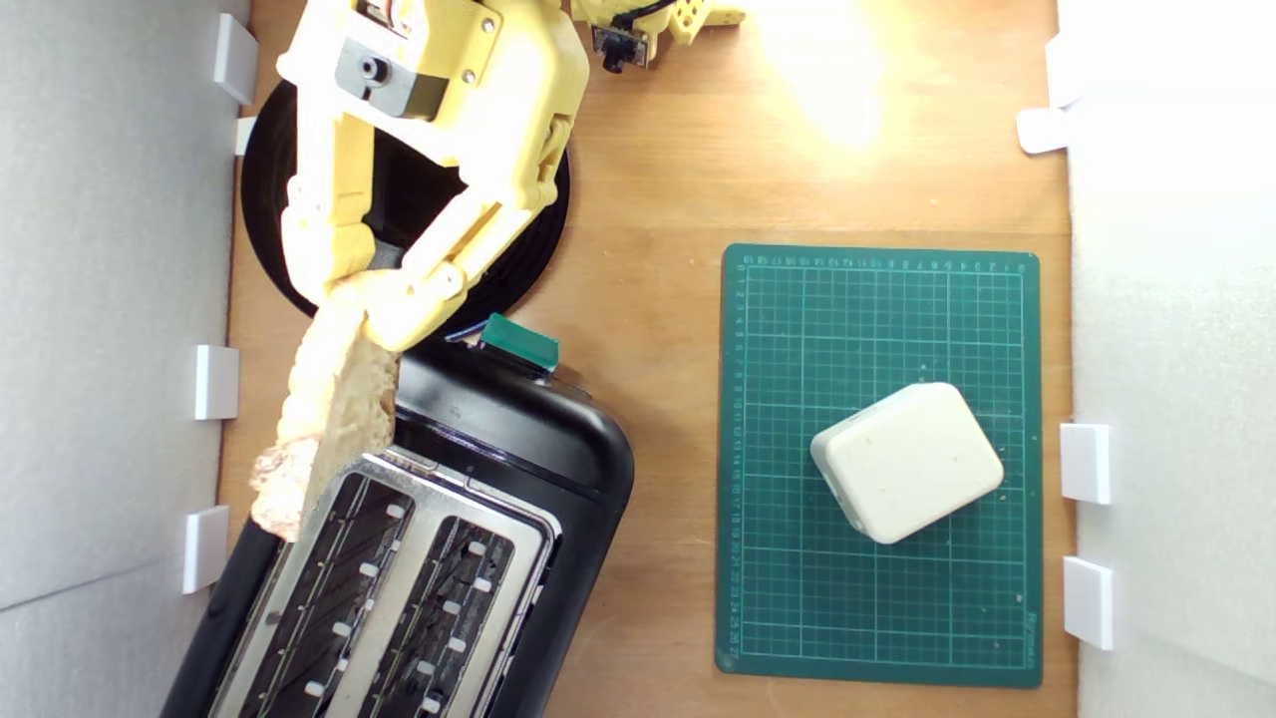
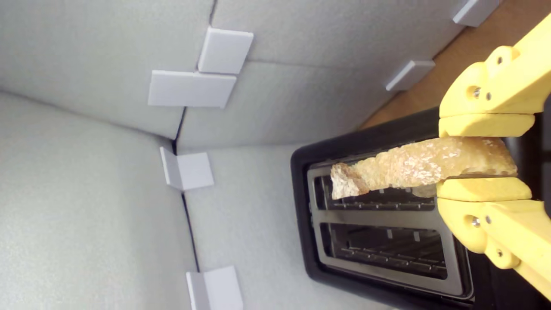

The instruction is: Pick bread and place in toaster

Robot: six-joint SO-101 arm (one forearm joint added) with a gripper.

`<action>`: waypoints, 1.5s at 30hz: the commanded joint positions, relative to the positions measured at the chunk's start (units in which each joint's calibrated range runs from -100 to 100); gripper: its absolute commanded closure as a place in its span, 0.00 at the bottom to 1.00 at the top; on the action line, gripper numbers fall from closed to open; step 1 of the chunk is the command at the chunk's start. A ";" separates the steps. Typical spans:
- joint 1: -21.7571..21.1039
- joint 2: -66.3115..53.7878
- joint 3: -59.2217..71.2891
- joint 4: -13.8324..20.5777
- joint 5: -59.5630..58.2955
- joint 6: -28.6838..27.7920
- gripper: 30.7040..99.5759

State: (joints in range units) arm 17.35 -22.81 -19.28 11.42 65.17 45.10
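Clamped on the bread (image 1: pixel 334 399) between two yellow fingers (image 2: pixel 484 125): gripper (image 1: pixel 364 294), jaws narrowed to the thickness of the slice. Held edge-on, crust end pinched, holey pale crumb trailing away from the fingertips and hanging free. In the wrist view, bread (image 2: pixel 413 165) aligned lengthwise over one of the two slots, its ragged free end reaching almost to the slot's far end, gripper (image 2: pixel 484 157) squeezing the other end from both faces. Not yet inside; whether the lower edge touches the silver top plate cannot be told.

Beneath and beside: the toaster (image 1: pixel 518 469), black body, silver top plate, two long slots open and showing wire guides, lying at a slant toward the exterior view's lower left. Green lever knob (image 1: pixel 518 342) at the end nearest the gripper. In the exterior view, slice over the slot edge nearer that view's left.

Behind the arm (image 1: pixel 449 90), partly hidden: round black plate (image 1: pixel 538 239), at the exterior view's upper left.

Well apart, on the exterior view's right: green cutting mat (image 1: pixel 877 299) with white grid, flat on the wooden table (image 1: pixel 658 179). On the mat, a cream-white rounded block (image 1: pixel 907 461), turned at an angle.

Around the table: pale grey foam walls (image 1: pixel 100 299) with small white brackets (image 1: pixel 215 382) along their base.
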 commanded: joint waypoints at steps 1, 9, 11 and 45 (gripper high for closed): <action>0.22 0.51 -3.55 0.10 -0.41 0.97 0.64; 0.22 2.17 -5.10 0.01 -0.58 2.54 0.64; 0.22 3.17 -5.19 -0.08 -0.66 2.38 0.64; 0.30 11.24 -9.82 0.73 -5.78 2.74 0.64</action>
State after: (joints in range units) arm 17.44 -11.30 -25.75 11.42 61.78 47.63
